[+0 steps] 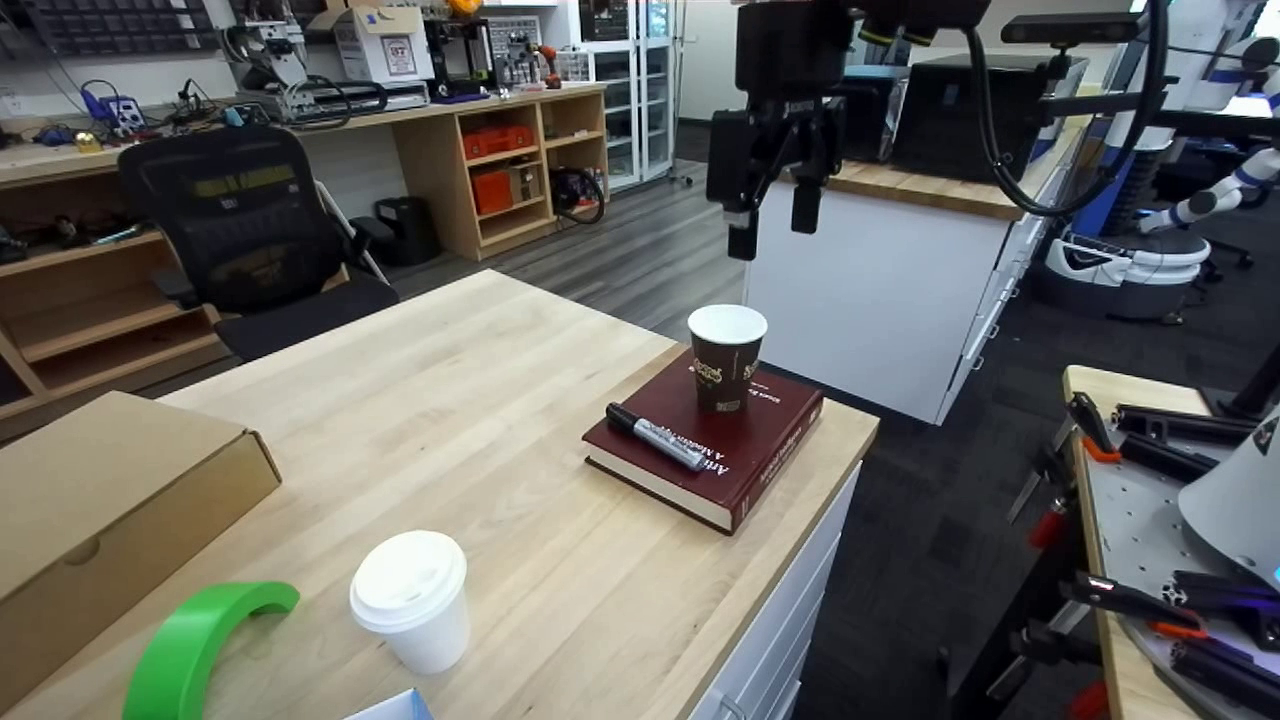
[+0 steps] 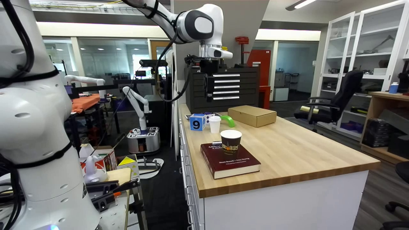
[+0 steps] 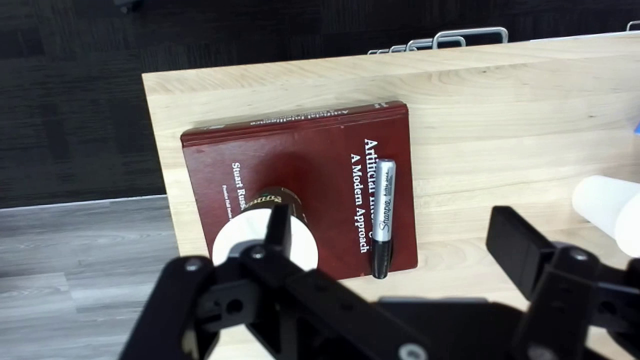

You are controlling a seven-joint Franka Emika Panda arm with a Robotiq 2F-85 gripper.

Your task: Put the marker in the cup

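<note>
1. The pale wooden table with white drawers (image 1: 450,400) shows in all three of my views.
2. My white, jointed robot arm (image 2: 35,108) stands beside it in an exterior view, its wrist well above the table's level.
3. A flat brown cardboard box (image 2: 250,116) sits closed on the tabletop.
4. A dark red hardcover book with white lettering (image 3: 327,212) lies flat near a corner of the table, well apart from the box.
5. My black two-fingered gripper (image 1: 774,226) hangs in the air, pointing down. I have its fingers spread wide apart.
6. A bright green arch (image 1: 182,650) rests near the box.
7. A white cup with a white lid (image 1: 412,600) stands upright near the arch.
8. A dark brown paper cup with a white rim (image 1: 722,368) stands upright on the book; in the wrist view one of my fingers hides part of it.
9. The slim grey marker with a black cap (image 3: 384,205) lies flat on the book beside the brown cup, apart from it, partly covering the white title, its capped end reaching the book's edge. I can read "Sharpie" on its barrel.
</note>
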